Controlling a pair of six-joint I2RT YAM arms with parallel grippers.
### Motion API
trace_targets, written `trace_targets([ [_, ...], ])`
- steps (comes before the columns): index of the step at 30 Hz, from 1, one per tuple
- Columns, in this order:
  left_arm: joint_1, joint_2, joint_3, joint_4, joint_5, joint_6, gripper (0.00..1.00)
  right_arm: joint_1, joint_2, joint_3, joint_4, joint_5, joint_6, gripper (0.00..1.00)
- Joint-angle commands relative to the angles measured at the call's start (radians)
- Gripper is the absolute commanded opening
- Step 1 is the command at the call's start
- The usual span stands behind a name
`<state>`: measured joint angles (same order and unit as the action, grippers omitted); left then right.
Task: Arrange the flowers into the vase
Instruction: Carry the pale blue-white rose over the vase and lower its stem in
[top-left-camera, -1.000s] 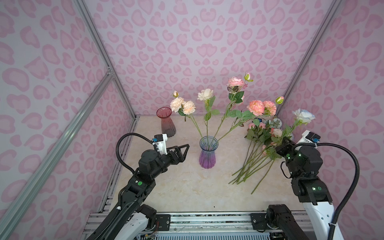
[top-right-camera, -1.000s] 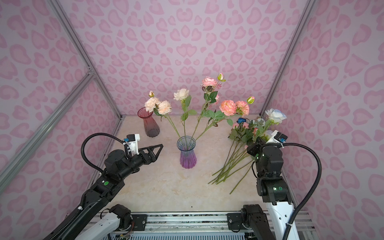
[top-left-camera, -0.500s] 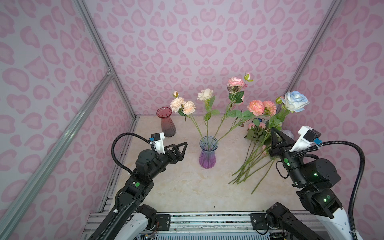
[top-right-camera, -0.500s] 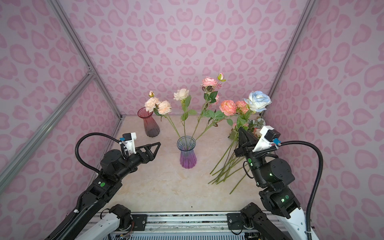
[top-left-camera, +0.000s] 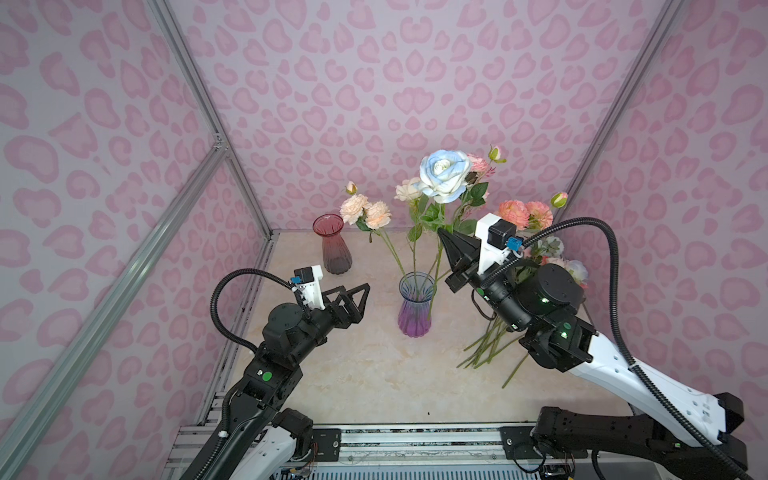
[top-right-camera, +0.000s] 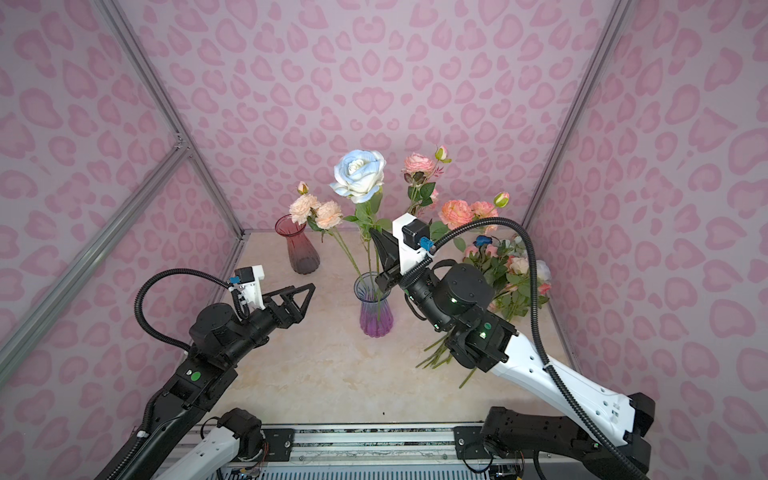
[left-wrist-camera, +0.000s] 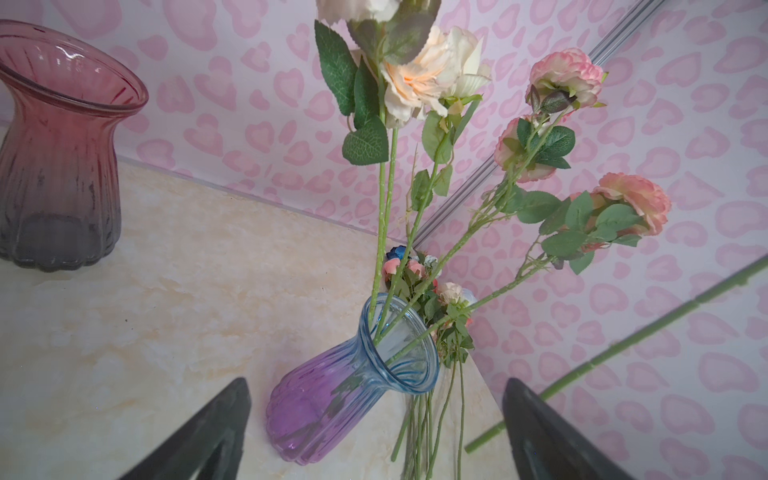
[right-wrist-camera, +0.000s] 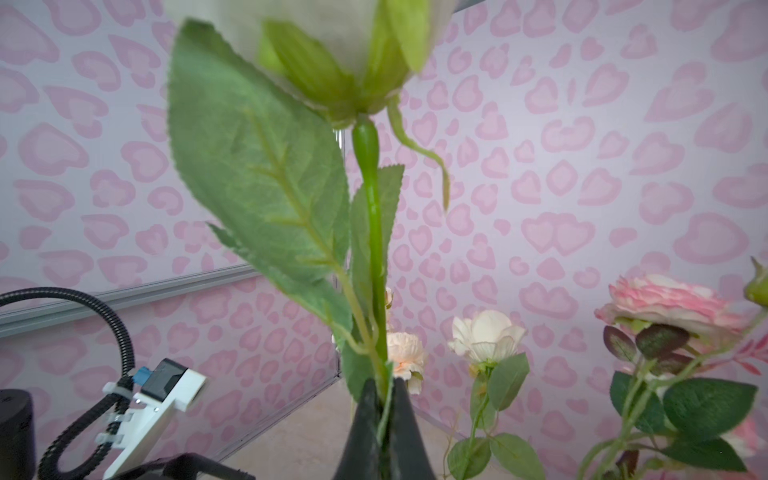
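Currently right gripper (top-left-camera: 442, 232) pinches pale blue rose (top-left-camera: 443, 176) stem, bloom above; left gripper (top-left-camera: 360, 298) spread.

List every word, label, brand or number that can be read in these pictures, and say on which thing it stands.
No text can be read in any view.
The purple vase, the red vase, the pale blue rose and the patterned walls bear no letters or numbers.
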<state>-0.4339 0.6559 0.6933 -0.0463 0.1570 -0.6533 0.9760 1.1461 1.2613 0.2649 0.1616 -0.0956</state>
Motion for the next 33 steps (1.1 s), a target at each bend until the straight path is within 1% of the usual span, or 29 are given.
trace_targets([
  [1,0.001,-0.017,0.008,-0.014,-0.024,0.030,0.96,0.005,0.059,0.041,0.126,0.011,-0.101,0.00],
  [6,0.002,-0.030,0.010,-0.011,-0.032,0.046,0.96,0.001,0.138,0.090,0.188,0.048,-0.220,0.00],
  [8,0.001,-0.027,0.010,-0.006,-0.033,0.051,0.96,-0.013,0.162,0.087,0.227,0.054,-0.242,0.00],
  [11,0.003,-0.017,0.003,0.010,-0.036,0.058,0.96,-0.018,0.201,0.093,0.255,0.062,-0.291,0.00],
  [14,0.003,-0.002,0.004,0.016,-0.035,0.061,0.96,-0.028,0.227,0.079,0.271,0.060,-0.313,0.00],
  [17,0.002,0.004,0.003,0.021,-0.032,0.066,0.96,-0.053,0.235,0.042,0.280,0.052,-0.279,0.00],
  [26,0.003,0.023,-0.005,0.033,-0.036,0.078,0.96,-0.062,0.244,-0.110,0.343,0.077,-0.177,0.00],
  [29,0.003,0.032,-0.009,0.038,-0.032,0.075,0.96,-0.063,0.242,-0.155,0.355,0.063,-0.141,0.00],
  [33,0.003,0.020,-0.022,0.045,-0.050,0.051,0.96,-0.061,0.231,-0.213,0.344,0.080,-0.091,0.00],
])
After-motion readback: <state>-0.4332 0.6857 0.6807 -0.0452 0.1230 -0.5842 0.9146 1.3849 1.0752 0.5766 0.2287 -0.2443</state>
